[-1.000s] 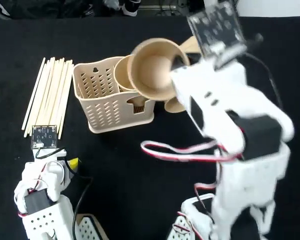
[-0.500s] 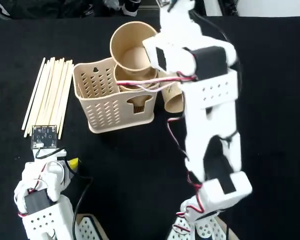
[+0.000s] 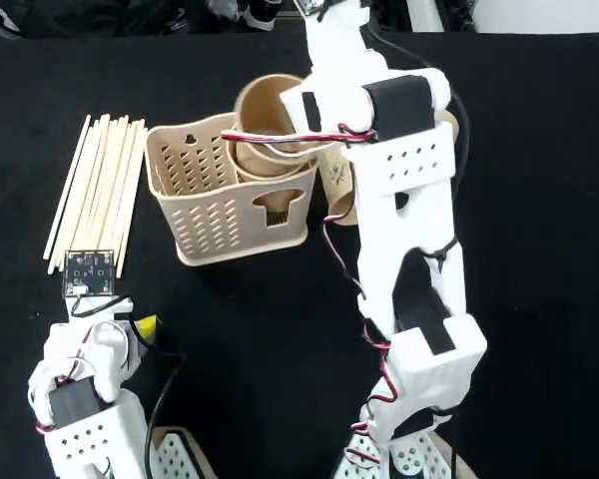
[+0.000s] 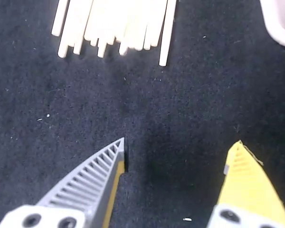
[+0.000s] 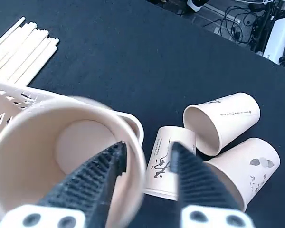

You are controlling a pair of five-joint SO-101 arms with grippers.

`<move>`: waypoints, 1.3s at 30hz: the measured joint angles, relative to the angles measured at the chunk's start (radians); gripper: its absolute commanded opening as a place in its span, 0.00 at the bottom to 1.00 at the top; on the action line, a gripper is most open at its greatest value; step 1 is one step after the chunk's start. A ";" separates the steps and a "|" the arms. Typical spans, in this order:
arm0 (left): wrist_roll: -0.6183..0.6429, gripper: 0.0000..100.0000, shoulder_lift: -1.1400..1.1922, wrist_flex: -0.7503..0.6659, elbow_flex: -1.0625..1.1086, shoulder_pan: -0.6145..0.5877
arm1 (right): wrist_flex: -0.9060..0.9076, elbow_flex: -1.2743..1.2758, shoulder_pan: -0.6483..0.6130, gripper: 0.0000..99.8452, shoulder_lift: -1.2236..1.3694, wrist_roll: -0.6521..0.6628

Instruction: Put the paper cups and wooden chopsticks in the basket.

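A beige perforated basket (image 3: 225, 205) holds nested paper cups. Another paper cup (image 3: 270, 110) (image 5: 61, 156) sits tilted on top of them. My right gripper (image 3: 314, 112) (image 5: 147, 147) is over it, one finger inside the rim and one outside, with the fingers apart. Three more paper cups lie on their sides beside the basket (image 5: 223, 118) (image 5: 168, 161) (image 5: 242, 168). The wooden chopsticks (image 3: 95, 190) (image 4: 114, 23) lie in a bundle on the basket's other side. My left gripper (image 3: 145, 324) (image 4: 180, 147) stands open just short of their near ends, holding nothing.
The table is covered with black cloth (image 3: 539, 150). A corner of the basket (image 4: 280, 23) shows in the left wrist view. Cables and equipment (image 5: 247, 23) lie beyond the table's far edge.
The right arm moved sideways and lowered the cup onto the nested ones. The left arm has not moved.
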 measured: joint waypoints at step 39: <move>-0.002 0.33 0.000 0.000 0.000 0.000 | -0.727 1.530 0.298 0.21 -0.560 0.784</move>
